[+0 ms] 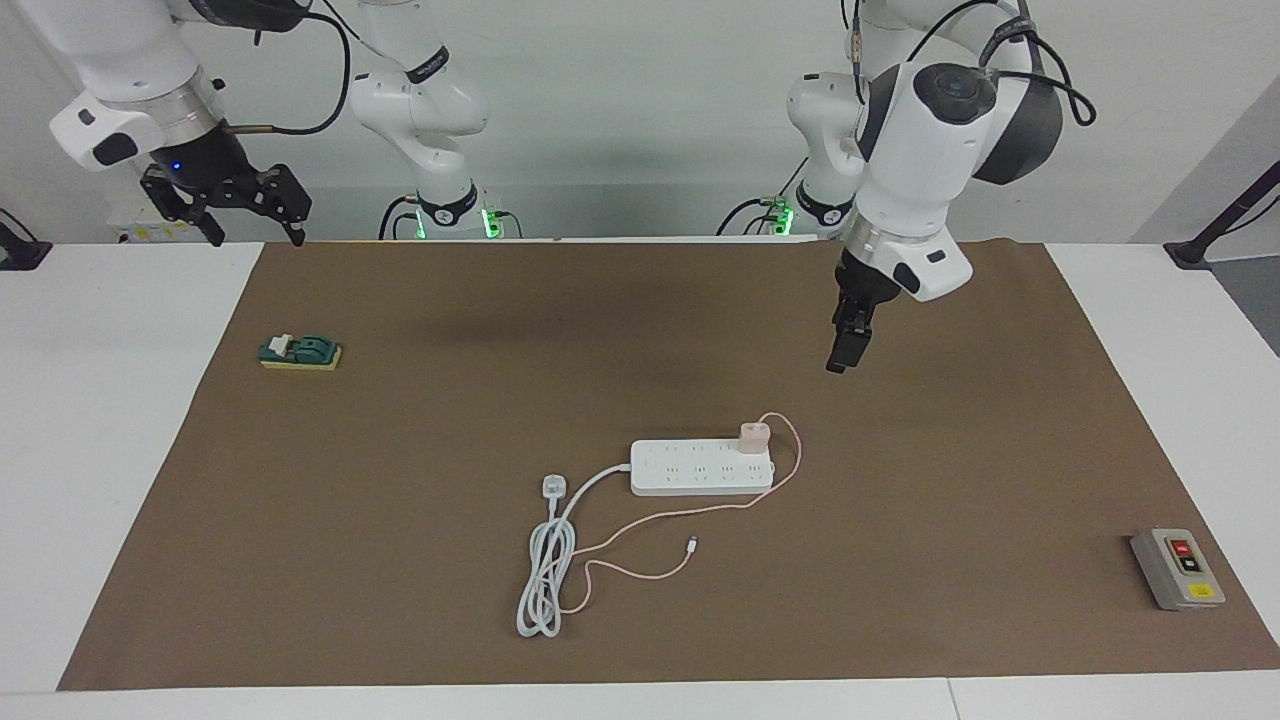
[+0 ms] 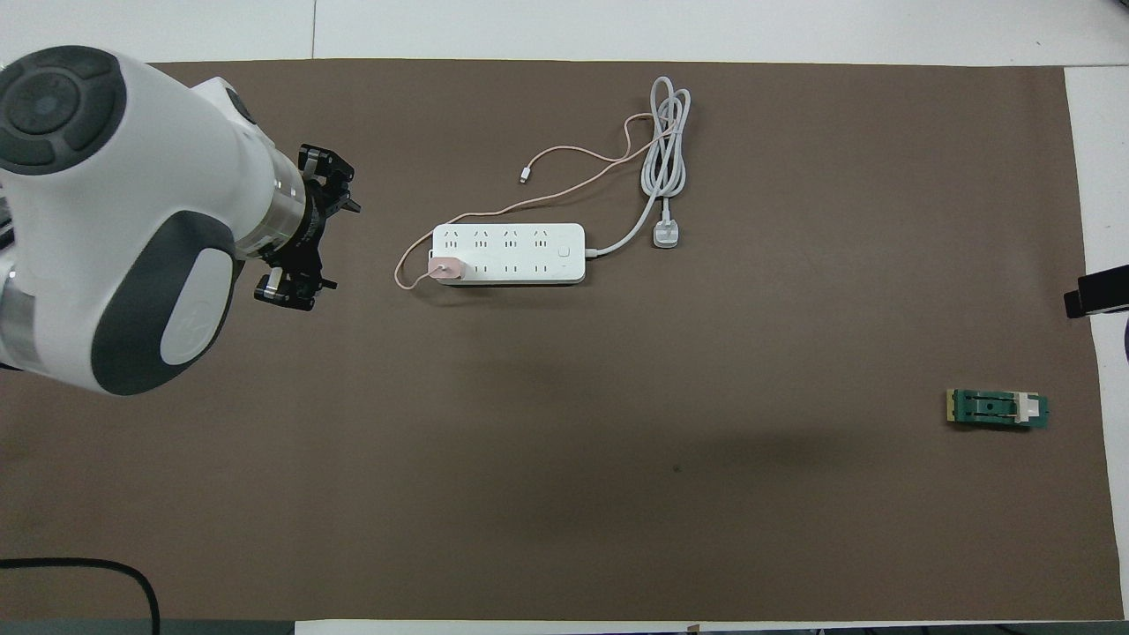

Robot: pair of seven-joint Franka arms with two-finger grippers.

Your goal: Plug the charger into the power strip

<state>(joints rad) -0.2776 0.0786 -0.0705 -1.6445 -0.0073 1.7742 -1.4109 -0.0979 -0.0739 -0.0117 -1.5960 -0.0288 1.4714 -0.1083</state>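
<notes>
The charger [image 1: 754, 436] stands upright in an end socket of the power strip [image 1: 700, 468], at the end toward the left arm, apparently fully in, so the plugging looks done. The left gripper [image 1: 846, 352] hangs in the air above the brown mat [image 1: 400, 560], holding nothing, fingers released. The right gripper [image 1: 228, 195] waits over the surface's edge, fingers spread and empty.

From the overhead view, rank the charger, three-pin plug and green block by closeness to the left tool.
1. charger, seated in the power strip at its end toward the left tool.
2. three-pin plug, beside the strip's other end.
3. green block, toward the right arm's end.
</notes>
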